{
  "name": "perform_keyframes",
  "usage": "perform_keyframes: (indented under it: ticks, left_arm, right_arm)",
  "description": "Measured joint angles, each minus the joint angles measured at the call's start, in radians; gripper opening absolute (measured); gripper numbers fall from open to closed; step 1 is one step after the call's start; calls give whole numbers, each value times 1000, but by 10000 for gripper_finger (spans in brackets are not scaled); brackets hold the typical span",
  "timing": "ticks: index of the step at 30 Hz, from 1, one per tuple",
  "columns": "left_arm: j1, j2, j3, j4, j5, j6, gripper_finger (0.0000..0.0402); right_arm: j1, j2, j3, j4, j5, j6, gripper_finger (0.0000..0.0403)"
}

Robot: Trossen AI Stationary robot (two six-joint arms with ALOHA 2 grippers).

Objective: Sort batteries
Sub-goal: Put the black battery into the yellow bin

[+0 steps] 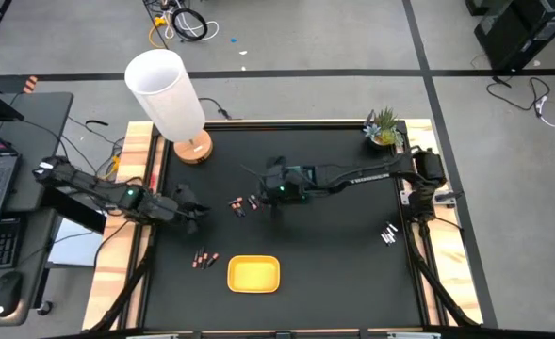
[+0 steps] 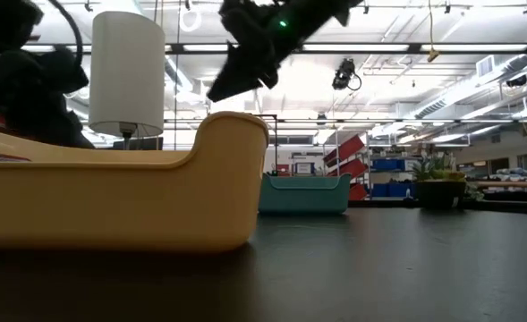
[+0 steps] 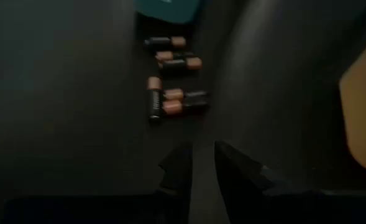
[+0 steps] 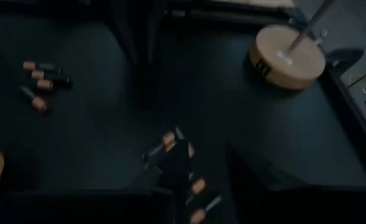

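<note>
While hovering over small copper-ended dark cylindrical batteries [image 1: 242,203] at table centre, nine o'clock of dark right gripper [image 1: 279,191], fingers parted, empty: descend straight, straddle one cell, avoid neighbours. Left gripper [image 1: 194,209] waiting, released.

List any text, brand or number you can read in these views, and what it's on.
None can be read.
Batteries: dark bodies with copper ends, any brand print blurred away.
Right arm: a pale mark along the link, too small to read.
Lamp base: a small pale label, blurred.
Yellow tray and teal tray: no print visible.
Room signs behind the table: too far to read.
</note>
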Motion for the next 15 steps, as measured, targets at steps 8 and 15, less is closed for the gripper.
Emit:
perform_keyframes:
  ticks: [8, 15]
  left_arm:
    - [13, 284, 217, -63, -29, 101, 81]
    - [143, 508, 293, 113, -33, 144, 83]
  right_arm:
    - [74, -159, -329, 283, 209, 73, 80]
    - [158, -241, -546, 702, 271, -23, 80]
